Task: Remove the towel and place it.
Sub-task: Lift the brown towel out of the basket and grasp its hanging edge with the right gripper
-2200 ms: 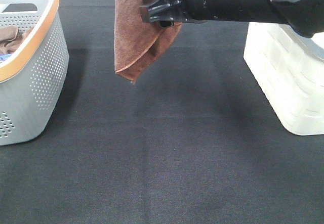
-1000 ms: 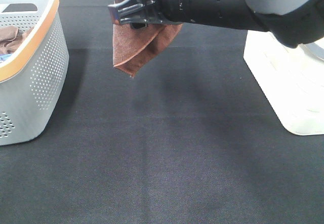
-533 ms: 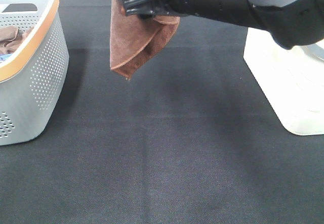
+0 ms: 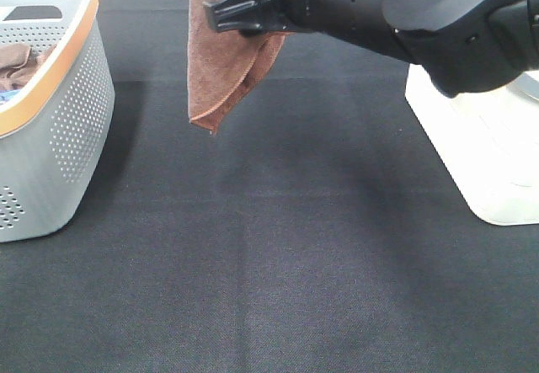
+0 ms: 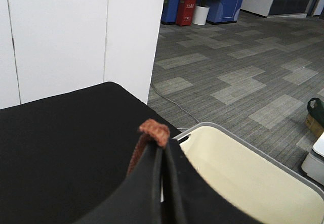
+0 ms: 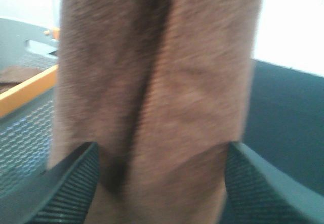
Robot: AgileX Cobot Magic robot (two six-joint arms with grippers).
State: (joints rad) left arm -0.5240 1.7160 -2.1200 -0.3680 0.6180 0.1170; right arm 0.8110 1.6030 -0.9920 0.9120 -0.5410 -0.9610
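Note:
The rust-brown towel hangs folded above the black table, its lowest corner in the air near the far middle. In the left wrist view my left gripper is shut on a small fold of the towel, which sticks out past the fingertips; this gripper is out of the exterior high view. My right gripper reaches in from the right, level with the towel's upper part. In the right wrist view its fingers stand wide apart with the towel hanging between them.
A grey perforated basket with an orange rim stands at the left, a darker brown cloth inside it. A white bin stands at the right. A pale bin with a grey rim lies below the left gripper.
My right gripper has moved left and turned at the hanging towel. The towel has swung slightly left and still hangs.

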